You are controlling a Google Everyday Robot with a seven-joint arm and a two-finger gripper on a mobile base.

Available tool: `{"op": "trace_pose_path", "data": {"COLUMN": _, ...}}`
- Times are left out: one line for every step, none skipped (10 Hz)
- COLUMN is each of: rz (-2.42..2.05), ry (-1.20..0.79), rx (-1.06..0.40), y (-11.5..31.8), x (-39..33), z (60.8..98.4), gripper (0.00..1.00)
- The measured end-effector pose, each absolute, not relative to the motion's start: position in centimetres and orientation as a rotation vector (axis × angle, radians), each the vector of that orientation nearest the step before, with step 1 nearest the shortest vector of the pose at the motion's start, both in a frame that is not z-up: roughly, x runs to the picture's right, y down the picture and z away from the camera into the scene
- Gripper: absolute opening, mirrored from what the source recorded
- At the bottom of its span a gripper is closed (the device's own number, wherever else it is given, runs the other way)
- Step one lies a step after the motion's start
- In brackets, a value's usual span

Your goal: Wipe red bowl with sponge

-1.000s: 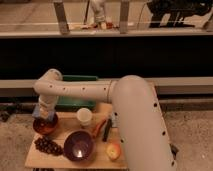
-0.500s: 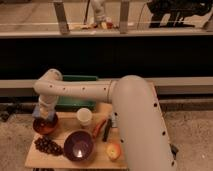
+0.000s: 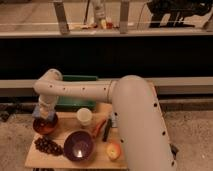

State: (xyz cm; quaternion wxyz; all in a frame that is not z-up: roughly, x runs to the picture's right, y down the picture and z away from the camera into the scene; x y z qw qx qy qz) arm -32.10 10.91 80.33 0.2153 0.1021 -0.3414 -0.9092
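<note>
The red bowl (image 3: 44,126) sits at the left side of the small wooden table (image 3: 65,159). My gripper (image 3: 44,116) hangs straight down over the bowl, its tip at the bowl's rim or just inside. A bluish-grey sponge (image 3: 41,112) shows at the gripper's tip, right above the bowl. The arm (image 3: 100,92) reaches in from the right and bends down at the left.
A white cup (image 3: 84,116) stands right of the red bowl. A purple bowl (image 3: 78,145) sits at the front, dark grapes (image 3: 47,146) to its left. A carrot (image 3: 98,127), a dark marker (image 3: 107,130) and an apple (image 3: 114,150) lie to the right. A green tray (image 3: 75,102) lies behind.
</note>
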Motion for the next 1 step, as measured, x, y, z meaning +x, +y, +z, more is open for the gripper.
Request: {"op": "trace_pose_path", "data": {"rz": -2.521, "ry": -0.947, "rx": 0.283, "y": 10.91, "x": -32.1, "z": 80.33, "gripper": 0.0}}
